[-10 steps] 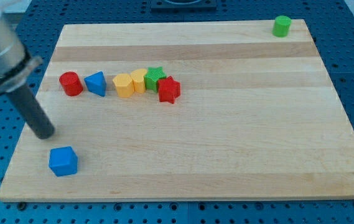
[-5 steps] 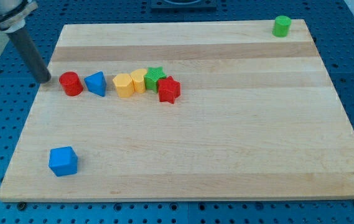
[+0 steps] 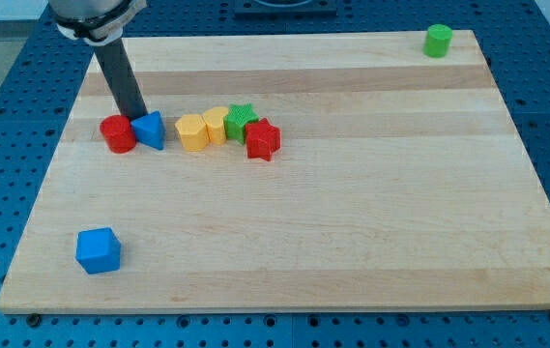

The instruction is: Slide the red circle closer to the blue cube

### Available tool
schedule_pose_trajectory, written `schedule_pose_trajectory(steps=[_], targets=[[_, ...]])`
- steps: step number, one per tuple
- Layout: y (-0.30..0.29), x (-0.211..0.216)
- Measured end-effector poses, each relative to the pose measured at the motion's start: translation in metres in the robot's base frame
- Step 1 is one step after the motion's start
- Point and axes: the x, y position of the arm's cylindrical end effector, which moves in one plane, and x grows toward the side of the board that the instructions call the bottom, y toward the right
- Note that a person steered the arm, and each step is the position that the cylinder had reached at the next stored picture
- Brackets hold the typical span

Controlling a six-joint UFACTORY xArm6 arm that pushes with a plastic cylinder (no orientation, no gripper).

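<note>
While the red circle (image 3: 117,132) sits near the board's left edge in the upper half of the view, it shows as a short, glossy red cylinder with a round flat top, upright on the wood. Its right side touches, or all but touches, the blue triangle (image 3: 149,130). My tip (image 3: 135,114) stands just above the seam between these two, at the circle's upper right; the rod slants up and to the view's left toward the arm at the top edge. Whether the tip actually touches the circle cannot be told. The rod carries no jaws, so nothing is grasped.

Right of the triangle runs a tight row: a yellow block (image 3: 192,132), a second yellow block (image 3: 216,125), a green star (image 3: 241,119) behind, and a red star (image 3: 263,140) in front of it.

The blue cube (image 3: 98,250) lies well apart from the circle, straight down the view near the board's lower left corner.

A green cylinder (image 3: 438,41) stands alone at the board's (image 3: 371,213) top right corner.
</note>
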Motion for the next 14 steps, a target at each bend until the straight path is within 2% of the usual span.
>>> schedule_pose_trajectory(steps=[4,7,14], targets=[[-0.054,0.005],[-0.020,0.010],[-0.007,0.114]])
